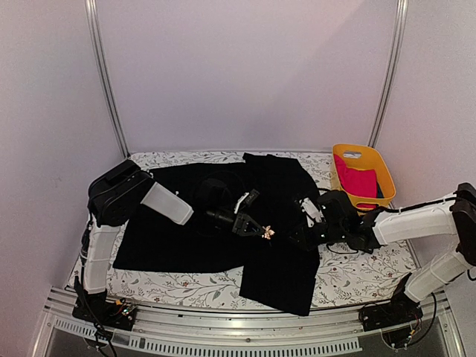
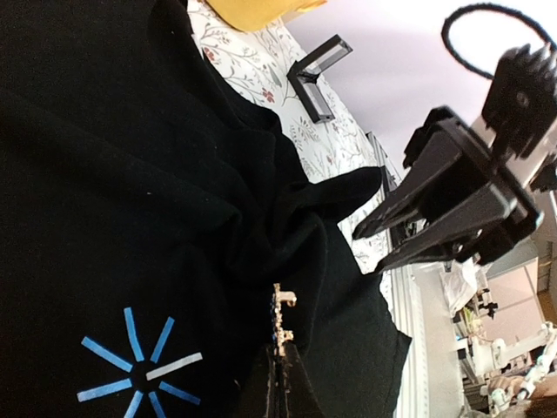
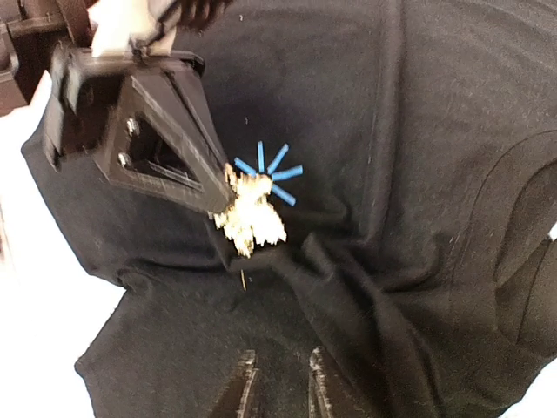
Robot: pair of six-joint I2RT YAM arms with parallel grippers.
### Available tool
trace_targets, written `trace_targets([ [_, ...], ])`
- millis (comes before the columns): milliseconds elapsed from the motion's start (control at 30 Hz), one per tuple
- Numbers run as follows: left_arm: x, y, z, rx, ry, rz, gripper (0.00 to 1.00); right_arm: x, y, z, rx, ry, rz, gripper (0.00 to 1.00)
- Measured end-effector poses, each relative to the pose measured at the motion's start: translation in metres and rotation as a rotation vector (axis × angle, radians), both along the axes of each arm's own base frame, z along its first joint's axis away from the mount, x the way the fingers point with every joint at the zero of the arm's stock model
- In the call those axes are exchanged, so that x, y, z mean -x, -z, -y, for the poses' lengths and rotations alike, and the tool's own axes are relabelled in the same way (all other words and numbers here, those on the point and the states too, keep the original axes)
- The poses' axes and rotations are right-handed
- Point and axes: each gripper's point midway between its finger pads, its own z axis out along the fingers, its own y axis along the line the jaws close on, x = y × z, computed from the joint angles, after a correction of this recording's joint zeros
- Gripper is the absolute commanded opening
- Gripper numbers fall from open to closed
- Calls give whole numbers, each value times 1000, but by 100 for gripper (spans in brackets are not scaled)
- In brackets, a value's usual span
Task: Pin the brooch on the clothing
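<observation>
Black shirt (image 1: 171, 238) lies spread on a floral table cover (image 1: 357, 275). The fabric is smooth around the light-blue asterisk print (image 3: 270, 172) and bunched into folds just beside it.

Left gripper (image 3: 218, 196): jaws clamped on the brooch (image 3: 251, 213), a pale gold ornament pinched at the very fingertips. In the right wrist view the brooch sits just beside the print and overlaps its lower spokes along the line of sight. In the left wrist view it shows edge-on, near the print and over the folds. I cannot tell whether the pin touches the cloth (the ornament is blurred there).

Right gripper (image 3: 278, 387): fingers stand parted by a narrow gap, with nothing between them. It hangs over the shirt near the print. The brooch lies between it and the print, and its tips point toward the brooch without touching it.

Containers: one yellow basket (image 1: 383, 171), well apart from the print, past the shirt's edge on the table cover.
- Contents: a bright pink garment (image 1: 358, 182) fills most of the inside.
- A dark strip runs along one inner wall beside the pink (not identifiable).

Other: a small black L-shaped bracket of two framed panels stands on the table cover, well apart from the print and beyond the shirt's edge. It shows in the left wrist view.
</observation>
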Motion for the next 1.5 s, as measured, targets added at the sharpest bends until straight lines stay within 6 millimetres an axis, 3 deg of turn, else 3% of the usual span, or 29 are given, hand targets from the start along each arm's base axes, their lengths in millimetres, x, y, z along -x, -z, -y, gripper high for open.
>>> trace_targets([
  [133, 2, 5, -1, -15, 20, 44, 0, -18, -22, 0, -45, -34, 28, 36],
  [233, 3, 6, 0, -19, 34, 74, 0, -34, -40, -1, -83, -74, 63, 39],
  [333, 2, 4, 1, -15, 44, 99, 0, -46, -44, -6, -109, -133, 74, 40],
  [433, -1, 1, 5, -9, 54, 124, 0, -52, -32, -18, -125, -219, 46, 39],
  [600, -3, 0, 6, -7, 65, 143, 0, -43, -2, -23, -136, -314, -33, 38],
  [800, -1, 6, 5, -20, 72, 141, 0, -39, 6, -29, -192, -399, -42, 25],
  [967, -1, 7, 5, -22, 77, 148, 0, -33, 27, -31, -197, -428, -88, 23],
  [1367, 1, 7, 4, -21, 84, 151, 0, -38, 31, -40, -232, -457, -78, 3],
  [1500, 1, 8, 4, -22, 89, 151, 0, -38, 31, -40, -244, -461, -88, 1],
])
